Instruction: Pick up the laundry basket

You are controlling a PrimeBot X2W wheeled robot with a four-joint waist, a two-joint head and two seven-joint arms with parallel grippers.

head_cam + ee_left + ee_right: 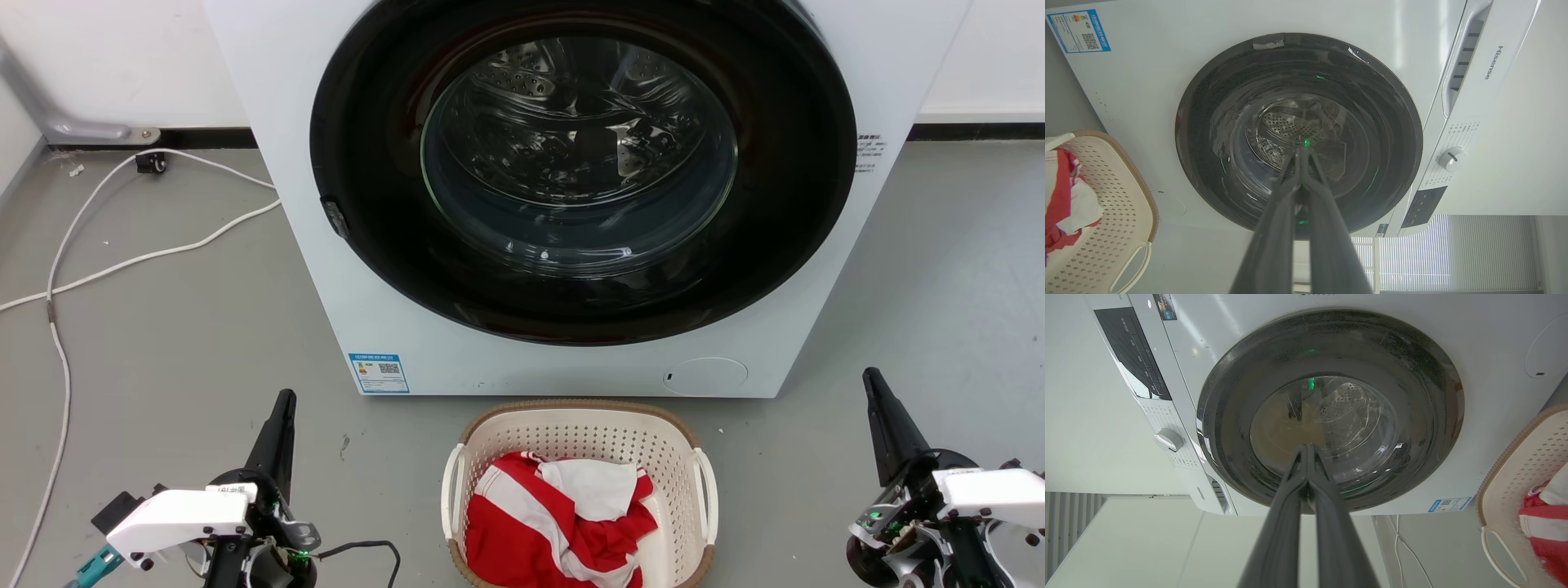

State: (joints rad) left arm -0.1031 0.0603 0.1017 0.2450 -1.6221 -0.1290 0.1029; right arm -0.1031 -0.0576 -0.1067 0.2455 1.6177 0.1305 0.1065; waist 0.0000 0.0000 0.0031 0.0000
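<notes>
The laundry basket [571,437] is set on the grey floor [180,327], to the right of the left gripper [285,402] and to the left of the right gripper [873,384], well apart from both. Red and white clothes [547,531] are piled in it. Both grippers are pressed tight together, and nothing is held by them. They are pointed at the washing machine [326,310].

A laundry area is indicated by the washer [571,188] at upper centre, the basket [571,429] of clothes [555,523] below it, and grey floor [163,327].
</notes>
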